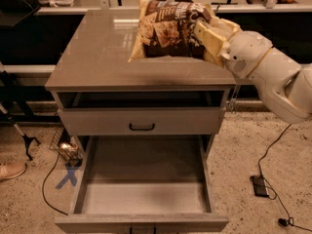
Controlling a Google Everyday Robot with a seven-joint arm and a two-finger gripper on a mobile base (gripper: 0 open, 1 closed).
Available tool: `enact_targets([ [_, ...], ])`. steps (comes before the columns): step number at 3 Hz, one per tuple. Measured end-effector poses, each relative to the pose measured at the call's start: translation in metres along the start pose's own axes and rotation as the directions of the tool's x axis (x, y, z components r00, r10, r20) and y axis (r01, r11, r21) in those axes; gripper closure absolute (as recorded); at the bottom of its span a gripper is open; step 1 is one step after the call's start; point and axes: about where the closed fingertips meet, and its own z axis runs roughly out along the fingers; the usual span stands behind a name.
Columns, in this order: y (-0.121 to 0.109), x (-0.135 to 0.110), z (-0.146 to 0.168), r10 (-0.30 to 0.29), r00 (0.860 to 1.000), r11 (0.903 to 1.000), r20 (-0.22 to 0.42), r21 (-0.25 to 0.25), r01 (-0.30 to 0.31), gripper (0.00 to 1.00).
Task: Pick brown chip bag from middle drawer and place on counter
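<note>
In the camera view the gripper (201, 29) hangs over the right rear of the counter (92, 62). Its pale fingers (210, 37) are clamped on the right edge of the brown chip bag (165, 28). The bag is crinkled, dark brown and pale yellow, printed with chip pictures. It stands tilted to the left of the fingers, over the counter. Below, the middle drawer (146, 199) is pulled out.

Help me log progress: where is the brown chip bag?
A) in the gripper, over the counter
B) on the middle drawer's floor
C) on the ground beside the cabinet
A: the gripper clamps the right side of the brown chip bag over the counter.
</note>
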Motion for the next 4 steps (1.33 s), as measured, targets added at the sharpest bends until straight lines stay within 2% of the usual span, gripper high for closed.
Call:
enact_targets([
  [1,0.000,0.010,0.012,-0.014,0.999,0.9993,-0.039,-0.034,0.013,1.00],
  [2,-0.002,0.035,0.041,-0.042,0.991,0.9922,-0.129,-0.122,0.026,1.00],
  [3,-0.008,0.065,0.068,-0.064,0.975,0.9810,-0.215,-0.193,0.022,1.00],
  [4,-0.019,0.099,0.098,-0.080,0.955,0.9726,-0.285,-0.232,0.012,0.97],
])
